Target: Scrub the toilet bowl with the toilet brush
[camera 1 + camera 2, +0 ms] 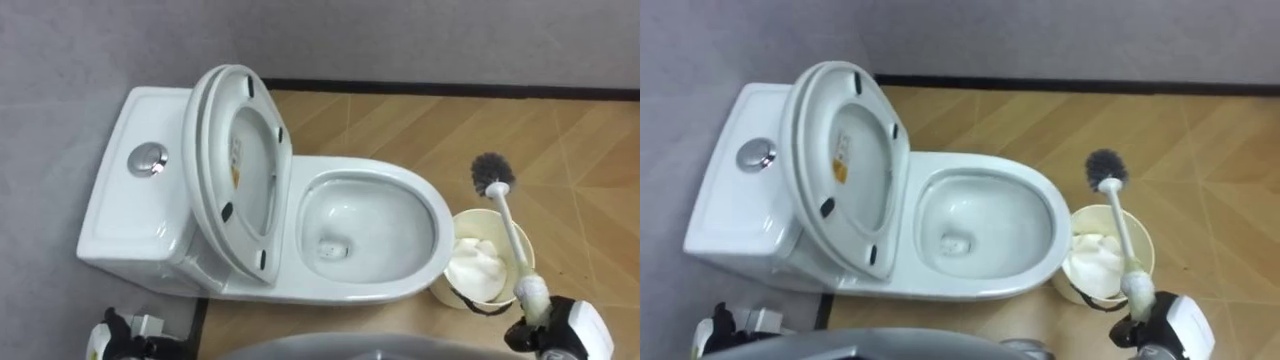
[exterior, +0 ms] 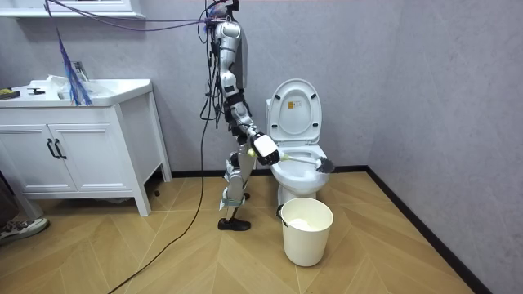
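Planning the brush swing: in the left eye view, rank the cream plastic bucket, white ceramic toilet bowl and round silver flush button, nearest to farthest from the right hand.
The right hand, lower right, grips the toilet brush.
1. Cream plastic bucket, just above-left of the hand.
2. White ceramic toilet bowl, centre.
3. Round silver flush button, on the cistern, far left.

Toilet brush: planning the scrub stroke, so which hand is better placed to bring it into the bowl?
Right. The right hand holds the brush by its handle end, shaft crossing over the bucket beside the bowl. The left hand sits low by the tank.
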